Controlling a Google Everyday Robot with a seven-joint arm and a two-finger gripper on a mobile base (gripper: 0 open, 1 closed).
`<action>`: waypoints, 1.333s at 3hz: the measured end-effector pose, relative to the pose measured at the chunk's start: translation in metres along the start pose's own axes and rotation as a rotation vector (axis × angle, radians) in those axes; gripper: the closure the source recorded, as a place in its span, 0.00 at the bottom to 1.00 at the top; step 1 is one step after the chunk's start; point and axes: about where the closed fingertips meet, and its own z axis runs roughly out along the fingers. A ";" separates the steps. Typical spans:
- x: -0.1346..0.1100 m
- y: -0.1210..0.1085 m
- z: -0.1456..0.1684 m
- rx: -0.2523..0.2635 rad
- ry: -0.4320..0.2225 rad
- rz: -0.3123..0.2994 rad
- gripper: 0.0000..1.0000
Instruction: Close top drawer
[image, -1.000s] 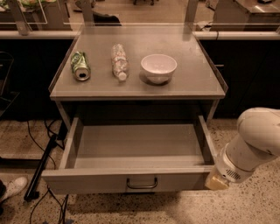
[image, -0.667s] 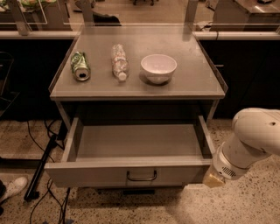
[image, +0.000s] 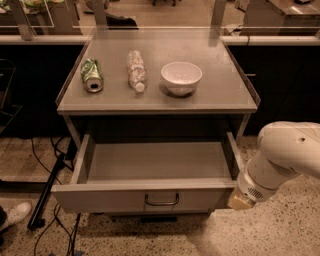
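Note:
The top drawer (image: 145, 197) of the grey cabinet stands pulled out wide and is empty inside. Its flat front has a small dark wire handle (image: 161, 200) at the centre. My gripper (image: 241, 201) is at the end of the white arm on the right. It sits right against the right end of the drawer front, low down. The other drawer is hidden from view.
On the cabinet top (image: 220, 97) lie a green can (image: 92, 76) and a clear plastic bottle (image: 136, 70), with a white bowl (image: 181, 77) standing next to them. Cables and a black bar (image: 47, 192) lie on the floor at the left. A shoe (image: 15, 215) shows at bottom left.
My arm has moved a little left and away from the camera. The drawer front has slid slightly in towards the cabinet.

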 end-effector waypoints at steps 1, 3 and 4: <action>-0.019 -0.011 -0.002 0.028 -0.018 -0.016 1.00; -0.084 -0.059 -0.009 0.118 -0.086 -0.087 1.00; -0.084 -0.059 -0.009 0.118 -0.086 -0.087 1.00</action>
